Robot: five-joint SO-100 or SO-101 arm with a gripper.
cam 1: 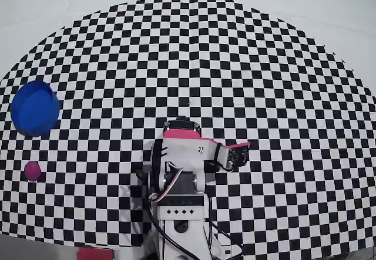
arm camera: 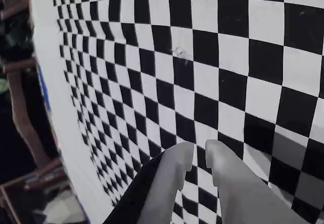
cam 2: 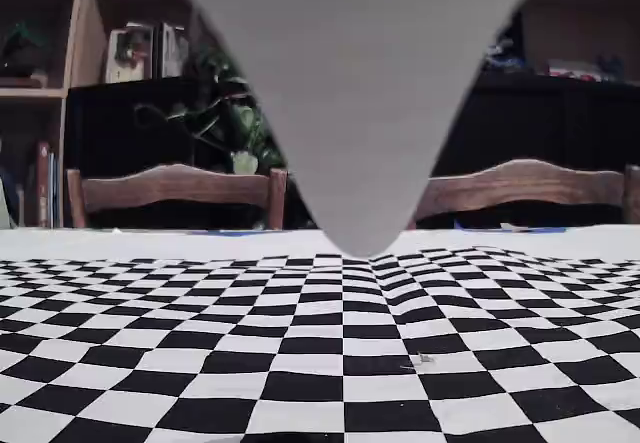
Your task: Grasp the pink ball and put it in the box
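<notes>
Trouble seemed likeliest in the reach: the pink ball (cam 1: 32,170) lay at the overhead view's lower left, near the box (cam 1: 35,108) above it, well apart from the gripper (arm camera: 200,155), whose jaws were nearly together over bare checkered table (cam 1: 264,66). Nudged, the ball could roll off. No writing was legible.

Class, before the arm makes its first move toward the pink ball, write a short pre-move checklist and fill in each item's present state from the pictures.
1. Pink ball located, free on the checkered mat: ok, overhead view only.
2. Box upright, opening clear: ok.
3. Ball apart from box: ok, a gap shows.
4. Gripper empty: ok; only a narrow slit between the fingers.
5. Gripper open wide enough for the ball: not ok.
6. Ball visible in the wrist view: not ok, no ball shows.
</notes>
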